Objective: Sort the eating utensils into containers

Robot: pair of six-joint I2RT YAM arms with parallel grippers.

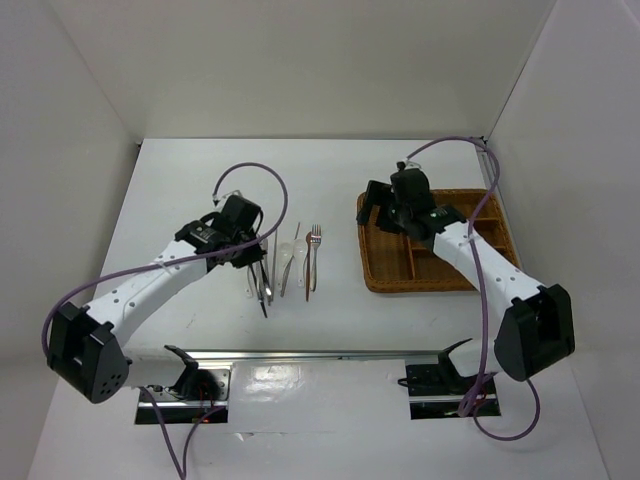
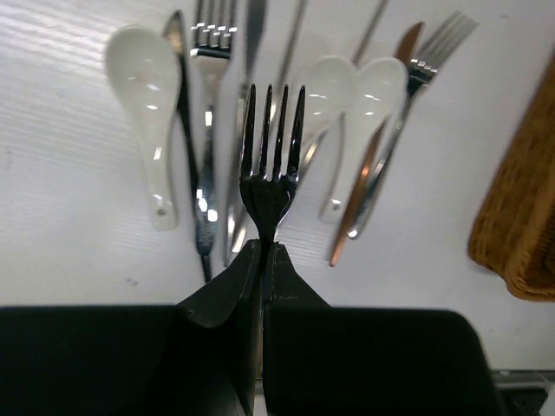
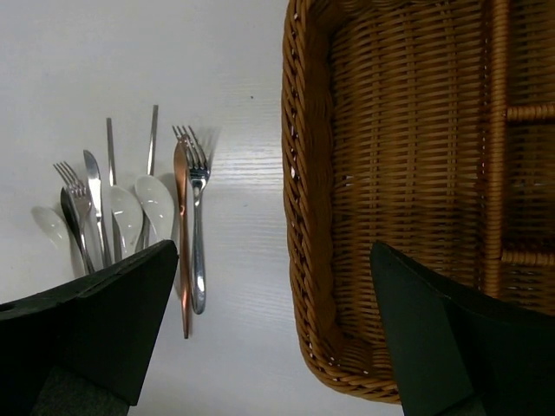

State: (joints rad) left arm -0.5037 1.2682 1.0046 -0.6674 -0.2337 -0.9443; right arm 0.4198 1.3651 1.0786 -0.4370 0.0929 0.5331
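My left gripper [image 2: 263, 251] is shut on the handle of a dark-looking fork [image 2: 270, 165], whose tines point away over the pile of utensils. The pile holds white spoons [image 2: 143, 87], a silver fork [image 2: 416, 78] and a copper stick [image 2: 368, 173]. In the top view the left gripper [image 1: 258, 262] sits at the pile's left side [image 1: 290, 265]. My right gripper [image 3: 274, 251] is open and empty, its fingers straddling the left rim of the brown wicker tray [image 3: 299, 173]. In the top view it [image 1: 385, 215] hovers over the tray's left end [image 1: 420, 278].
The tray's dividers [image 3: 496, 130] separate compartments on its right side; what I see of them holds nothing. A silver fork [image 3: 198, 225] and the copper stick [image 3: 182, 243] lie closest to the tray. White walls enclose the table on three sides.
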